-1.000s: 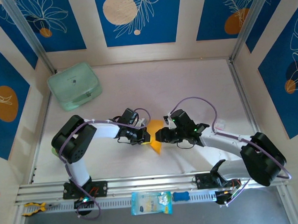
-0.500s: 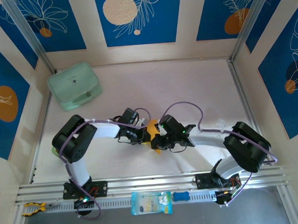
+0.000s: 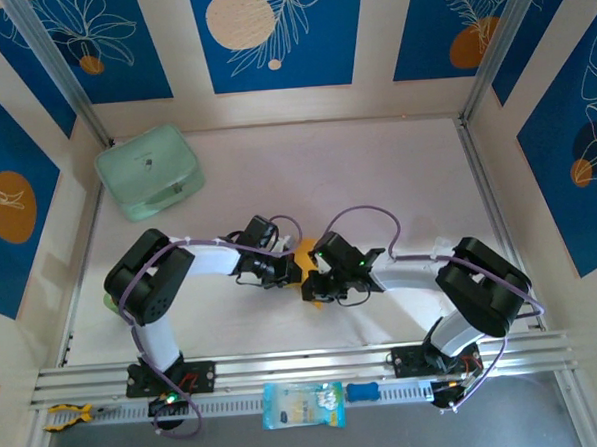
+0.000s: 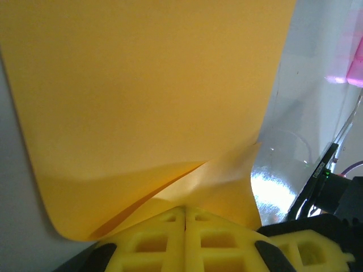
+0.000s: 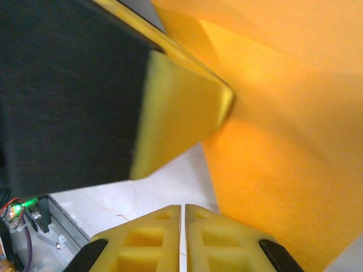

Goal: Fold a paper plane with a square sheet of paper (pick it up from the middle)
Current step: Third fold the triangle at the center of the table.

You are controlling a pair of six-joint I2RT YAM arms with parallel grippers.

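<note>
White tabletop (image 3: 396, 178) below: my left gripper (image 4: 185, 212) clamps the square sheet of paper (image 4: 147, 85). My right gripper (image 5: 182, 209) is slightly open, paper just ahead. A crooked tug could tear it.

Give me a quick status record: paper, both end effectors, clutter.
paper: orange, curved, a second layer showing near the grip
left end effector: shut on paper
right end effector: slightly open, close beside paper; grip on it unclear
case: mint green, far left
packet: pale blue, near edge, centre
</note>
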